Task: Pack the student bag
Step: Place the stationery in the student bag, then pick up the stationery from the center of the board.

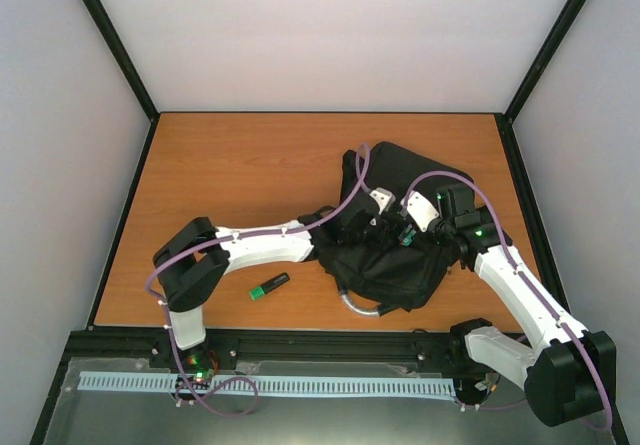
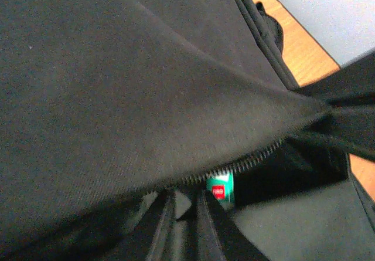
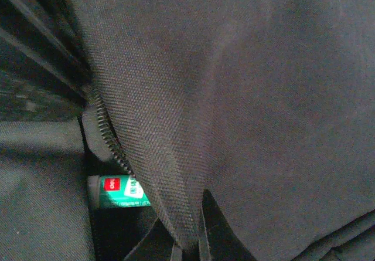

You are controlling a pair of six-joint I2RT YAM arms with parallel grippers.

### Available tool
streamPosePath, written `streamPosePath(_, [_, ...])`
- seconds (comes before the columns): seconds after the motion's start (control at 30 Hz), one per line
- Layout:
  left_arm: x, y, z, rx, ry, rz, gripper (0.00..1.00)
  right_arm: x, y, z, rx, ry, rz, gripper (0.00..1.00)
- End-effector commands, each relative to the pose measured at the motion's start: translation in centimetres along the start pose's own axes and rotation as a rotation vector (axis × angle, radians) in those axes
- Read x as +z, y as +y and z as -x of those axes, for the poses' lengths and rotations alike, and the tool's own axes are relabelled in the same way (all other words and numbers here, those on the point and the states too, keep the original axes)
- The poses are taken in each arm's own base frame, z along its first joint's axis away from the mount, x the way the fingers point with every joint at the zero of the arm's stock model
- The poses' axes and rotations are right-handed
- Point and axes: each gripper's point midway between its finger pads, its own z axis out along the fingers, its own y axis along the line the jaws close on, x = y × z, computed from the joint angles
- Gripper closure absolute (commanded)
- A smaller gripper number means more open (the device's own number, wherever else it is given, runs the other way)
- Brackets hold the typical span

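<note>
My left end effector (image 2: 185, 207) is opening and my right end effector (image 3: 188, 237) clamps the zip edge of the student bag (image 1: 395, 265); green marker (image 1: 268, 286) lies eight o'clock of my left, the nearer arm.

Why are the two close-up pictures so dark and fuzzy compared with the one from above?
Top external view: even light, sharp, though the student bag shows as a black mass. Left wrist view: dim, zip soft, pale wall glaring. Right wrist view: weave crisp, corners murky.

Bag mouth: tight slit along the student bag (image 1: 395, 265) zip, flap overhead, green-labelled item (image 3: 117, 192) lodged in the gap.
Zip edge: left fingers (image 2: 161, 229) and right fingers (image 3: 215, 229) crowd it.
Left bench (image 1: 220, 165): wide open, one green marker (image 1: 268, 286) near the front.
</note>
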Motion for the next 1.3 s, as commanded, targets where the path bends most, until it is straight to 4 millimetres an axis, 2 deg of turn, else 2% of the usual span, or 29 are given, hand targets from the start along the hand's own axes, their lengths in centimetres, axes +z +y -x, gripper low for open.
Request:
streamPosePath(0.0, [-2.5, 1.2, -2.5, 0.009, 0.120, 0.024, 0.82, -0.6, -0.6, 1.8, -0.003, -0.057, -0.019, 0.97])
streamPosePath(0.2, [-7.5, 4.0, -6.0, -0.025, 0.192, 0.111, 0.56, -0.4, -0.4, 1.8, -0.005, -0.055, -0.001, 0.97])
streamPosePath(0.37, [-12.8, 7.9, -7.7, -0.065, 0.264, 0.326, 0.38, -0.4, -0.3, 1.9, -0.007, -0.057, 0.003, 0.97])
streamPosePath(0.43, [-15.1, 10.1, -8.3, -0.080, 0.293, 0.457, 0.27, -0.4, -0.3, 1.8, -0.007, -0.058, 0.003, 0.97])
streamPosePath(0.57, [-17.6, 13.1, -10.0, -0.088, 0.369, 0.632, 0.14, -0.5, -0.4, 1.9, -0.006, -0.057, -0.002, 0.97])
streamPosePath(0.7, [-18.2, 15.1, -12.3, -0.117, 0.438, 0.714, 0.09, -0.5, -0.4, 1.8, -0.007, -0.057, -0.004, 0.97])
streamPosePath(0.97, [-17.4, 16.7, -15.5, -0.144, 0.551, 0.709, 0.03, -0.4, -0.3, 1.8, -0.007, -0.054, 0.001, 0.97])
streamPosePath(1.13, [-16.9, 17.2, -18.5, -0.211, 0.657, 0.635, 0.01, -0.5, -0.4, 1.8, -0.008, -0.056, -0.003, 0.97])
streamPosePath(1.27, [-16.8, 16.5, -19.4, -0.224, 0.681, 0.578, 0.01, -0.5, -0.4, 1.9, -0.010, -0.058, -0.004, 0.97])
